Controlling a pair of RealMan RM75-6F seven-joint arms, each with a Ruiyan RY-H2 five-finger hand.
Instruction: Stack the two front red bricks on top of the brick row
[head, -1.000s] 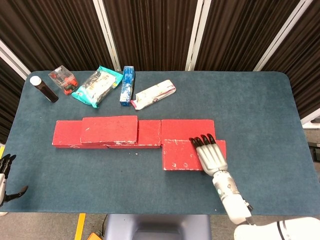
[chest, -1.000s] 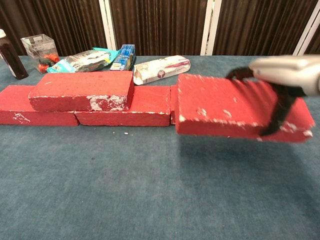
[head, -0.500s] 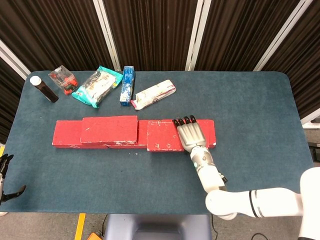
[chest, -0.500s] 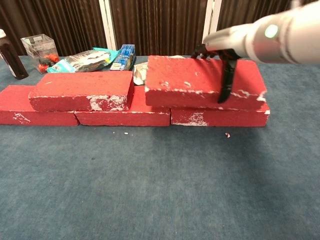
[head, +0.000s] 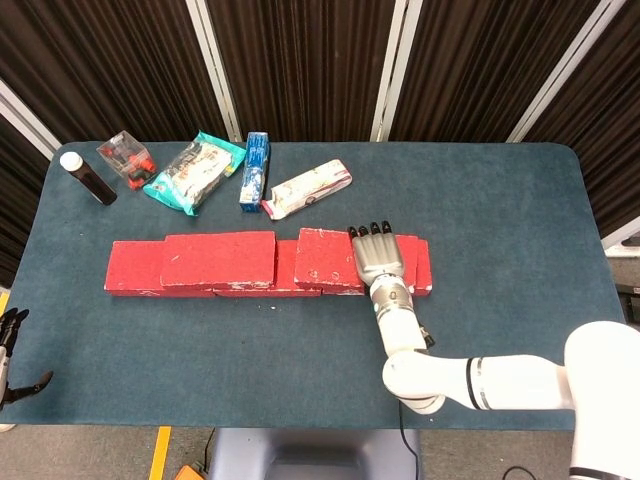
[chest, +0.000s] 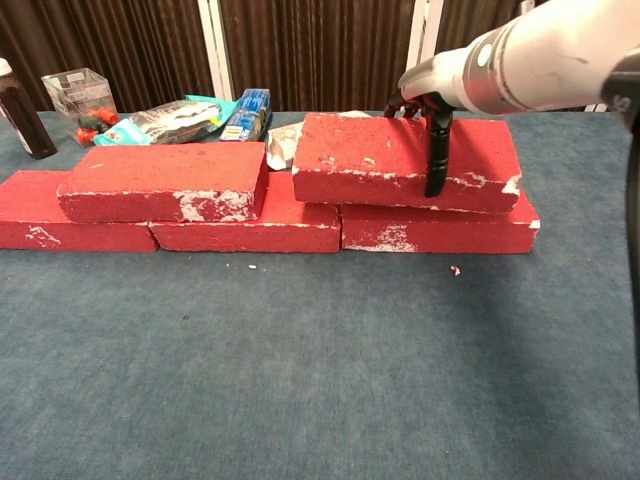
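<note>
On the right end of the brick row, your right hand grips the second red brick, fingers over the far edge, thumb down the front face; brick is held slightly tilted just above the row. First stacked brick is on the row's left part, near it but apart. Left hand hangs off the counter edge, fingers apart, holding nothing.

We see the left hand only partly, cut by the head view's left edge. The right hand covers part of the brick. The bottle is cropped in the chest view.
</note>
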